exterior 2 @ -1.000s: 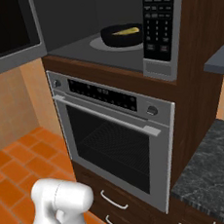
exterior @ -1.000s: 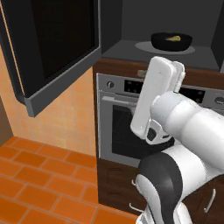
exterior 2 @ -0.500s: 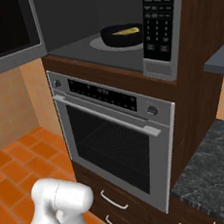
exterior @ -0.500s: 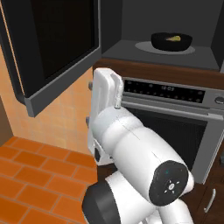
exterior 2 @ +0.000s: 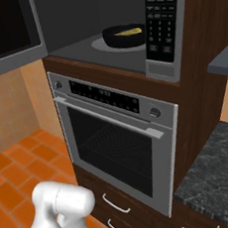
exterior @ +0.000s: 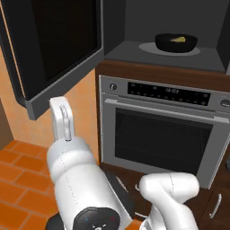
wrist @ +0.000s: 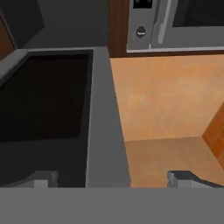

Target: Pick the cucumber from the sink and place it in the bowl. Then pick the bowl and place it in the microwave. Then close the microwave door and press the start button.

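Observation:
The black bowl (exterior: 176, 43) (exterior 2: 124, 36) sits on the turntable plate inside the microwave (exterior: 134, 50) (exterior 2: 74, 45). The yellow cucumber (exterior: 179, 39) (exterior 2: 129, 32) lies in the bowl. The microwave door (exterior: 58, 45) (exterior 2: 2, 28) (wrist: 43, 100) hangs wide open to the left. My arm's white wrist end (exterior: 62, 117) stands just under the door's lower grey edge. In the hand view my gripper (wrist: 113, 179) is open and holds nothing. The door's grey rim (wrist: 105, 127) runs between its two fingertips (wrist: 43, 178). The microwave's button panel (exterior 2: 161, 21) is on its right side. The sink is out of view.
A steel oven (exterior: 161, 130) (exterior 2: 113, 131) with a bar handle sits right below the microwave. Dark wood drawers (exterior 2: 116, 210) lie under it. An orange wall (wrist: 166, 100) and orange tiled floor (exterior: 18, 166) are to the left. A dark stone counter (exterior 2: 217, 175) is at the right.
My arm has swung left from in front of the oven to under the open microwave door. The bowl, cucumber and door have not moved.

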Robot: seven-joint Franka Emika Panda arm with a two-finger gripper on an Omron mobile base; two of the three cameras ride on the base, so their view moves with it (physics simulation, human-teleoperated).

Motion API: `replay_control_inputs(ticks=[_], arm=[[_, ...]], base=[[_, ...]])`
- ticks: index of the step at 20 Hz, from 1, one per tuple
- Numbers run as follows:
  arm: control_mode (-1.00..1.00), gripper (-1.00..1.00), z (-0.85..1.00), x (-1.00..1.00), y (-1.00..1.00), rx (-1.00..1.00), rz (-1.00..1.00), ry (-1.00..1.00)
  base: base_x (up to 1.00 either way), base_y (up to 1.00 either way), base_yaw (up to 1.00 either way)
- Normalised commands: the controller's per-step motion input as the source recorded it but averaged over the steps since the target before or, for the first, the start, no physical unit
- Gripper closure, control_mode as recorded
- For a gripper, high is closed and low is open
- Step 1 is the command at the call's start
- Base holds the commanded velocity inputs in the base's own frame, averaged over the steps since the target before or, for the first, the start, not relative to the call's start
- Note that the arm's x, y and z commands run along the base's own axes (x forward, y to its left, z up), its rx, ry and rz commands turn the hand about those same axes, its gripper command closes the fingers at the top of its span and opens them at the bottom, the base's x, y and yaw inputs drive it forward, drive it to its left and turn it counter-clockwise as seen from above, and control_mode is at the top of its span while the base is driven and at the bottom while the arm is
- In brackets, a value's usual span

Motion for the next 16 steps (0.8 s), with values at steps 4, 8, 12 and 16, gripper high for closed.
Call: replay_control_inputs(ticks=[4,8,12,16], arm=[[-1.00,-1.00,-0.46,0.15,0.62,-0.04,-0.05,-0.09],[-1.00,-1.00,-0.40,0.22,0.58,-0.04,-0.05,-0.10],[-1.00,-1.00,-0.24,0.41,0.56,-0.05,-0.07,-0.02],[-1.00,-1.00,-0.33,0.52,0.56,-0.01,-0.05,-0.03]], base=[[0.00,0.00,0.00],[0.00,0.00,0.00],[0.00,0.00,0.00],[0.00,0.00,0.00]])
